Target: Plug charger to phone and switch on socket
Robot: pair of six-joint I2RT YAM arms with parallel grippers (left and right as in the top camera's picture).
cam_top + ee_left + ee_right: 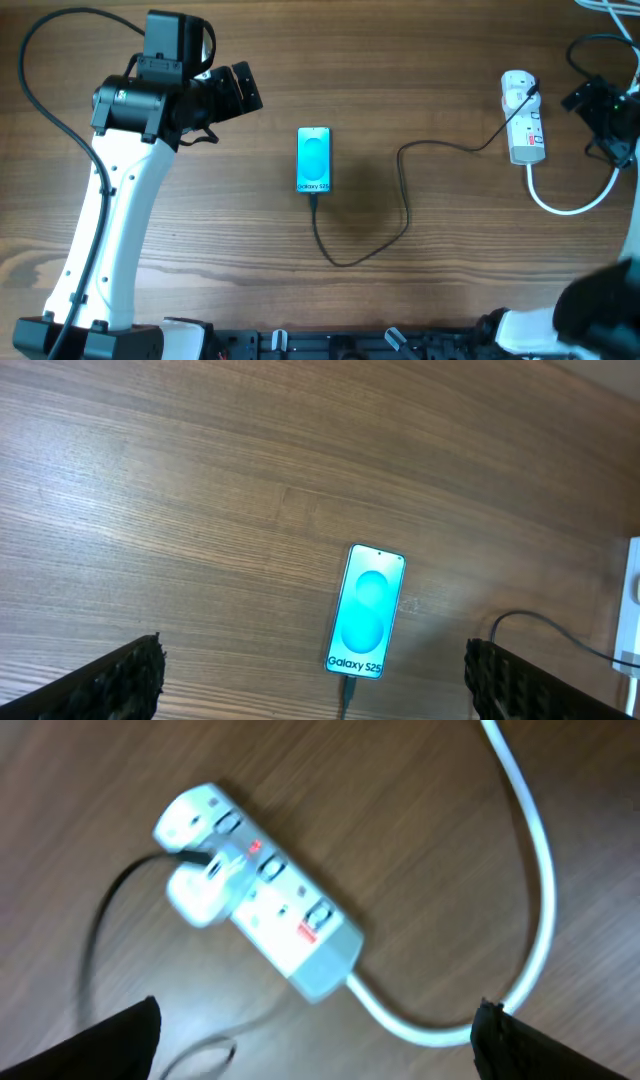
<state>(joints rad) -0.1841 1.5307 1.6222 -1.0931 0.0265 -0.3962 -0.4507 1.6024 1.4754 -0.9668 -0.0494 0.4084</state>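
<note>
The phone [313,159] lies flat mid-table with its cyan screen lit and dark text at its near end; it also shows in the left wrist view [367,611]. The thin black charger cable [400,190] is in the phone's near end, loops toward me and runs right to the white socket strip [524,118], where its plug sits. The strip shows in the right wrist view [255,885]. My left gripper [240,90] is open and empty, up and to the left of the phone. My right gripper [590,105] is open and empty beside the strip's right side.
The strip's thick white lead [575,205] curves from its near end off to the right and shows in the right wrist view [530,870]. The robots' own black cables hang at the far left [45,90] and top right [600,45]. The arm bases line the front edge.
</note>
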